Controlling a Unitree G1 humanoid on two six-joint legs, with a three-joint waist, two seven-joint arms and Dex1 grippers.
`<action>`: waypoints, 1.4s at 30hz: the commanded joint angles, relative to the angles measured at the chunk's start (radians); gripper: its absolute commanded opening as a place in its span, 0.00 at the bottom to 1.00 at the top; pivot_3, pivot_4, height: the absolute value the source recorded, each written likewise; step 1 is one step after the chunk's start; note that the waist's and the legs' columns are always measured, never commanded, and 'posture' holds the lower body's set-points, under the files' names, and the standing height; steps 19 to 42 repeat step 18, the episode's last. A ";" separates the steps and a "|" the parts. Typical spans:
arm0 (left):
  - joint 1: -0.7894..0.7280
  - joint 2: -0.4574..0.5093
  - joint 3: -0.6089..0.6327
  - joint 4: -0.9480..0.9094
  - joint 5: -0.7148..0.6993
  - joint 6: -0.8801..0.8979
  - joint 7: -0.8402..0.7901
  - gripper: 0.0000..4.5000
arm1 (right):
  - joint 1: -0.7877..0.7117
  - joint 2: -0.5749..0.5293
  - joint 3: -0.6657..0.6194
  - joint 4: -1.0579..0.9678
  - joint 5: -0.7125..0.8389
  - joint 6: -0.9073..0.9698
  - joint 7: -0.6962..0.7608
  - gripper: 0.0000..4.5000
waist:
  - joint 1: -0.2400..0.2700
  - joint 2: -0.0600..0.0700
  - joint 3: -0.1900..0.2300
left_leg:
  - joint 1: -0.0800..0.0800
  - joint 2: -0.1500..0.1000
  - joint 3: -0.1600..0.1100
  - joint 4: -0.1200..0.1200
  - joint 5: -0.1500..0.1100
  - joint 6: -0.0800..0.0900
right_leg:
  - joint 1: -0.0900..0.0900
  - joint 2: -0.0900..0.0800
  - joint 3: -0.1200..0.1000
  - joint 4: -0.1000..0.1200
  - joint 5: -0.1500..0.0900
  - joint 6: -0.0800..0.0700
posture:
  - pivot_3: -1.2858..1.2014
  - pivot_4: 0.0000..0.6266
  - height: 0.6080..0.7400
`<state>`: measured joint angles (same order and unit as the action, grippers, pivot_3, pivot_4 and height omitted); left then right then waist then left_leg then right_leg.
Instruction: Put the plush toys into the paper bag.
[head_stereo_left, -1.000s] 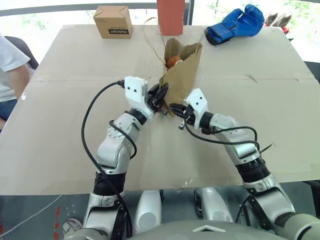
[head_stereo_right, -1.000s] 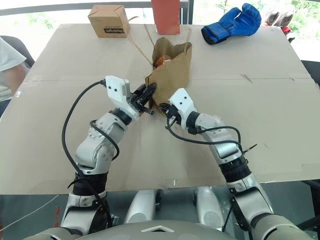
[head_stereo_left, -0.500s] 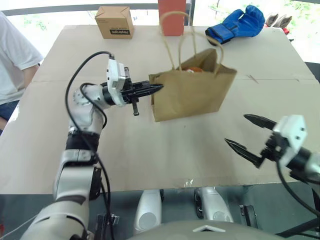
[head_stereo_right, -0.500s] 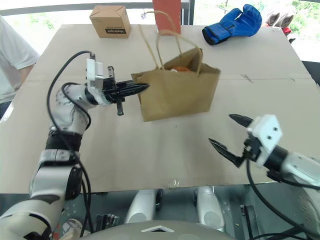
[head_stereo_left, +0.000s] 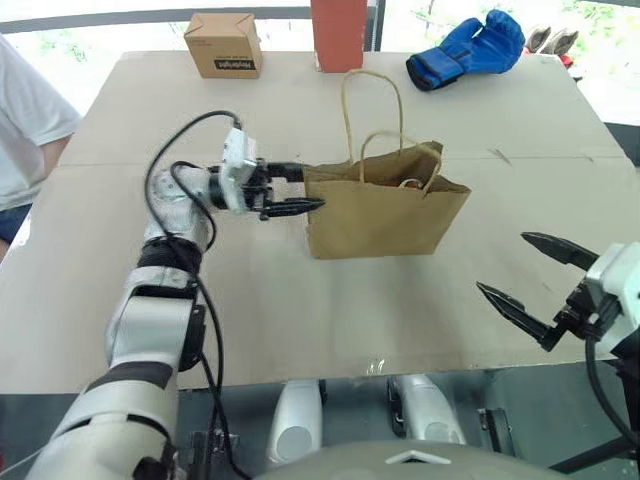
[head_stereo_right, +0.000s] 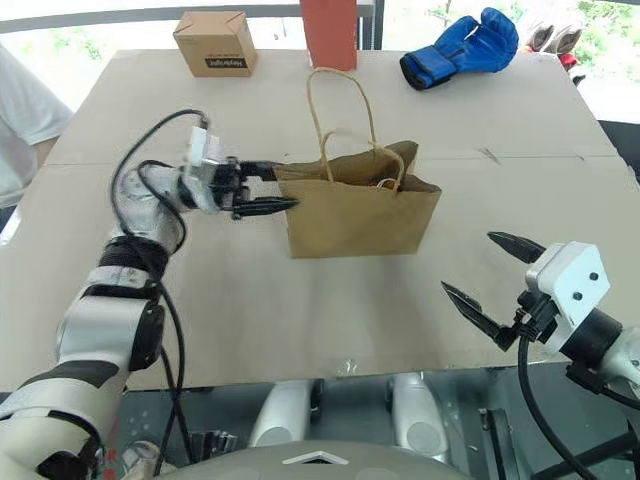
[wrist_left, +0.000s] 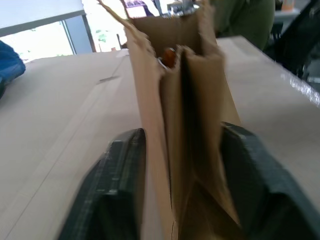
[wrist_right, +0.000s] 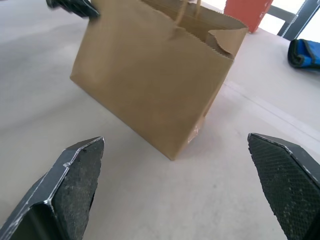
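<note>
- Most of what lies inside the paper bag (head_stereo_left: 385, 215) is hidden by its walls; only a small red-and-pale scrap of a plush toy (head_stereo_left: 408, 184) peeks over the rim, and the left wrist view catches an orange-red speck (wrist_left: 169, 56) deep in the mouth. Which toy it is cannot be made out.
- A person's white sleeve (head_stereo_left: 30, 125) is cut off at the left edge of the scene.
- The red upright object (head_stereo_left: 339, 33) at the far edge of the bench (head_stereo_left: 300, 310) loses its top to the frame.
- The bag stands upright near the middle of the bench, plain brown kraft with a serrated rim, its two twisted loop handles (head_stereo_left: 372, 105) rising above the mouth.
- The left end effector (head_stereo_left: 297, 190) reaches in level at the bag's narrow end, its two black fingers (wrist_left: 122, 165) spread to either side of the folded side panel; whether they press the paper cannot be told.
- The right end effector (head_stereo_left: 533, 281) hangs well apart from the bag, over the near right of the bench, fingers splayed wide and empty.
- A small cardboard box (head_stereo_left: 224, 44) and a blue boxing glove (head_stereo_left: 466, 49) sit along the far edge.
</note>
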<state>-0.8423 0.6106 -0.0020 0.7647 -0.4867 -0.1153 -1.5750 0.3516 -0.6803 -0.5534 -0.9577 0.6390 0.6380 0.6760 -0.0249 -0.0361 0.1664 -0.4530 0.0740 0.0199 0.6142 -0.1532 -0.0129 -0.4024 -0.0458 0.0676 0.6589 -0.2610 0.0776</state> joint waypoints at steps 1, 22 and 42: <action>0.155 0.081 0.069 -0.302 -0.077 0.271 0.119 0.74 | 0.010 -0.012 -0.024 0.038 -0.008 -0.058 0.030 1.00 | -0.002 0.000 0.000 | 0.000 0.000 0.000 0.000 0.000 0.000 | 0.000 0.000 0.000 0.001 0.000 0.000 | 0.52 0.24 1.00; 0.990 0.154 0.386 -1.104 -0.234 0.638 0.477 0.74 | 0.181 -0.068 -0.177 0.258 -0.072 -0.205 0.234 1.00 | 0.015 0.002 -0.001 | 0.004 0.000 0.004 -0.001 -0.003 -0.006 | 0.003 -0.011 -0.003 -0.006 -0.001 -0.001 | 0.52 0.24 1.00; 0.990 0.154 0.386 -1.104 -0.234 0.638 0.477 0.74 | 0.181 -0.068 -0.177 0.258 -0.072 -0.205 0.234 1.00 | 0.015 0.002 -0.001 | 0.004 0.000 0.004 -0.001 -0.003 -0.006 | 0.003 -0.011 -0.003 -0.006 -0.001 -0.001 | 0.52 0.24 1.00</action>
